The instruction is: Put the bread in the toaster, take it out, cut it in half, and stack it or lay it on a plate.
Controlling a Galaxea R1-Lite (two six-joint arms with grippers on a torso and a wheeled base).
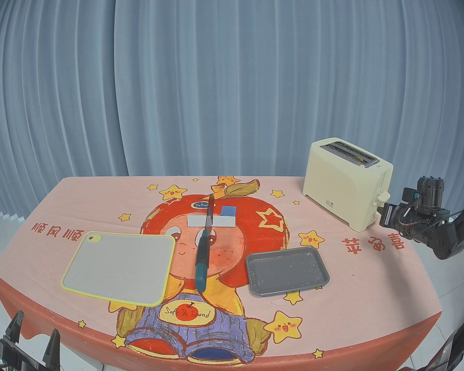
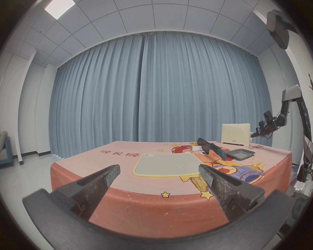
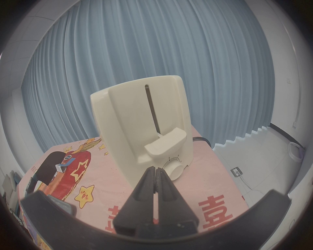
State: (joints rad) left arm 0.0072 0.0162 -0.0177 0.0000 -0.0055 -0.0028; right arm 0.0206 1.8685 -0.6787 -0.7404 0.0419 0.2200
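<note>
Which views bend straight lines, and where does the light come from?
Head view: the curtain folds bow outward and the table edge curves. Left wrist view: a ceiling lamp glows; corners are dark. Right wrist view: folds curve behind the toaster, dark corners too.

A table draped in a pink cloth printed with a cartoon apple-headed figure and yellow stars carries five items. A grey cutting board with a yellow rim lies flat at 9 o'clock. A teal-handled knife runs from 12 to 6 through the centre, its blade propped on a white and blue block. A grey tray sits at 3 o'clock, and a cream toaster stands at 2 o'clock.
</note>
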